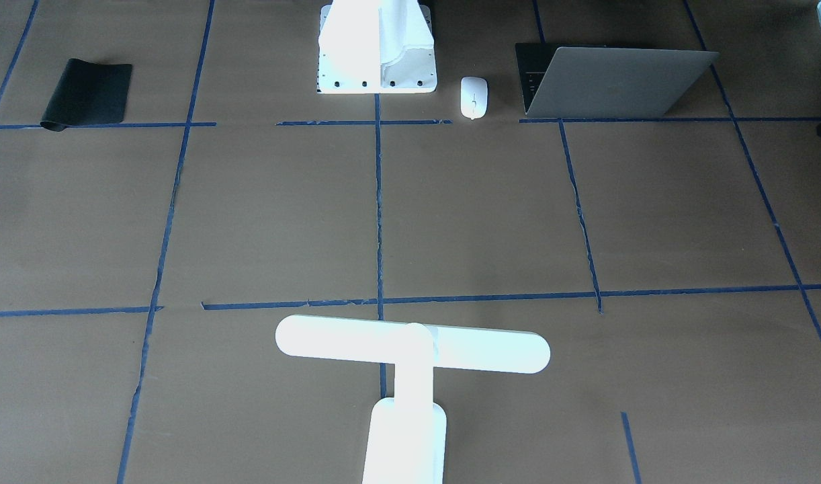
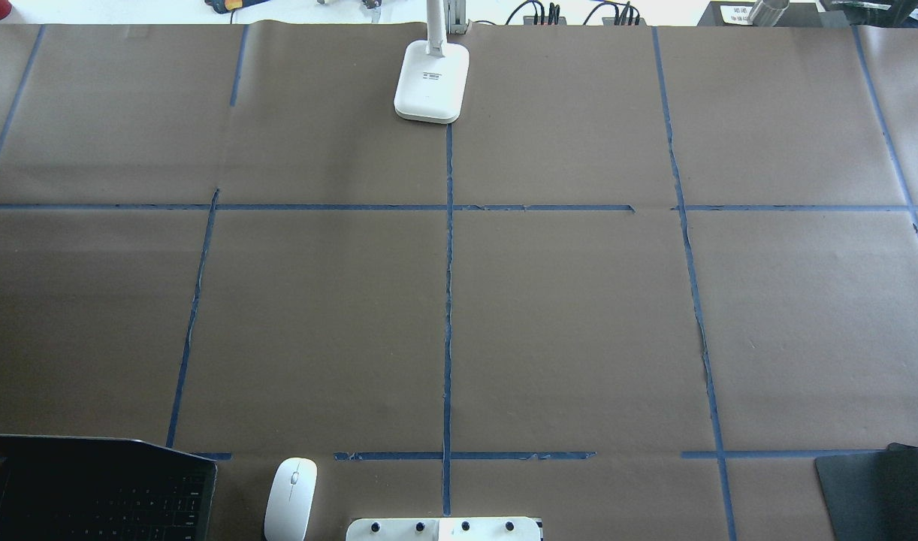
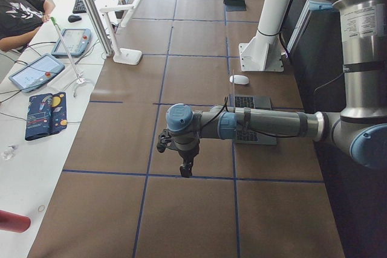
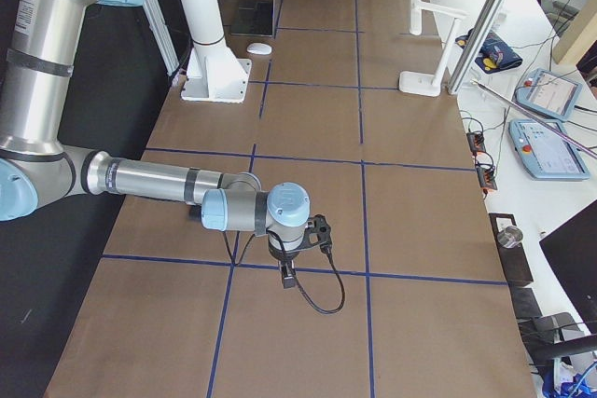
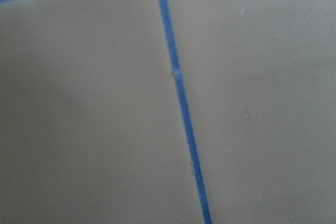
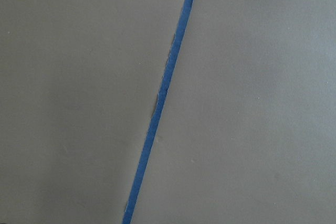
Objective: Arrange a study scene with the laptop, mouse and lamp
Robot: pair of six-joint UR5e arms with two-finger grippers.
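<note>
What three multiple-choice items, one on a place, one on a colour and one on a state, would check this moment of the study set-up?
1. Where does the mouse lie?
A. between the laptop and the white pedestal
B. on the laptop's keys
C. under the pedestal

2. What colour are the tape lines?
A. red
B. blue
C. yellow

3. In what state is the laptop?
A. shut flat
B. standing on its edge
C. open, lid raised

Answers:
1 A: the overhead view shows it lying between the two.
2 B: every view shows the lines blue.
3 C: the keys show from overhead, and the lid's back slants up in the front-facing view.
</note>
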